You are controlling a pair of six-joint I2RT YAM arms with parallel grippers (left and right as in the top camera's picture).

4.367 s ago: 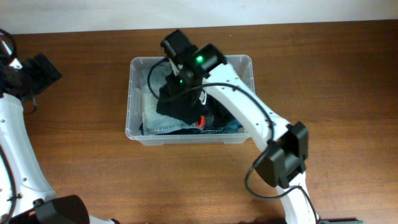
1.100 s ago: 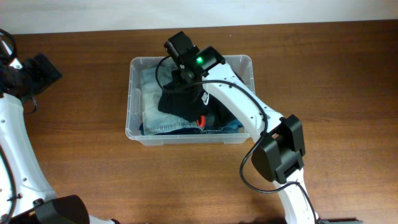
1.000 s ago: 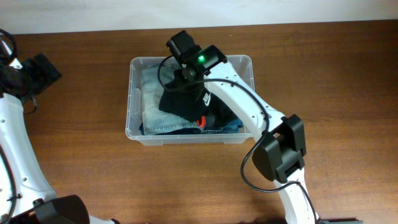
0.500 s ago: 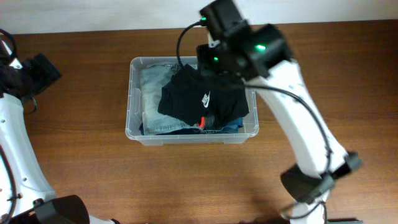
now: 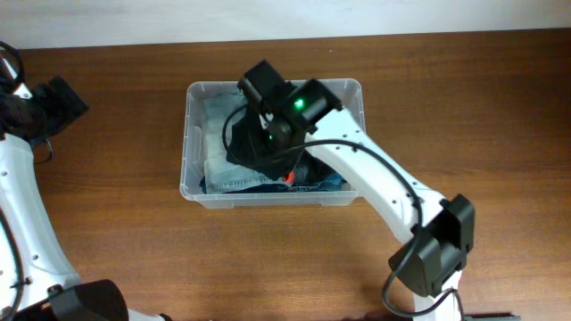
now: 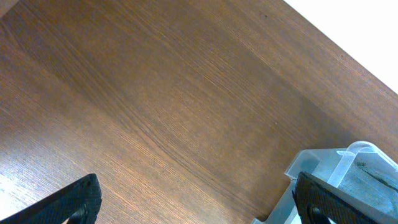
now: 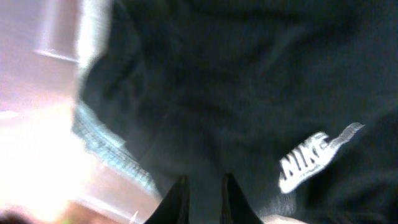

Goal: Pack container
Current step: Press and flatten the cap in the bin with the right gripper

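The clear container (image 5: 190, 143) stands at the middle back of the table, filled with folded clothes. A black garment (image 5: 243, 147) with a white Nike logo (image 7: 311, 158) lies on top of blue denim (image 5: 227, 176). My right gripper (image 7: 203, 186) is above the clothes in the container, its fingers nearly together and holding nothing. My left gripper (image 6: 196, 199) is open and empty above bare wood, left of the container's corner (image 6: 323, 168).
The white right arm (image 5: 375, 174) reaches over the container's right half and hides part of the clothes. The left arm (image 5: 18, 169) stands along the table's left edge. A small orange-red tag (image 5: 289, 176) shows on the clothes. A white wall lies behind the table.
Half a second ago the right gripper was over the back part of the container. It has moved a little and is above the black garment, which still lies where it did. The left arm has not moved.
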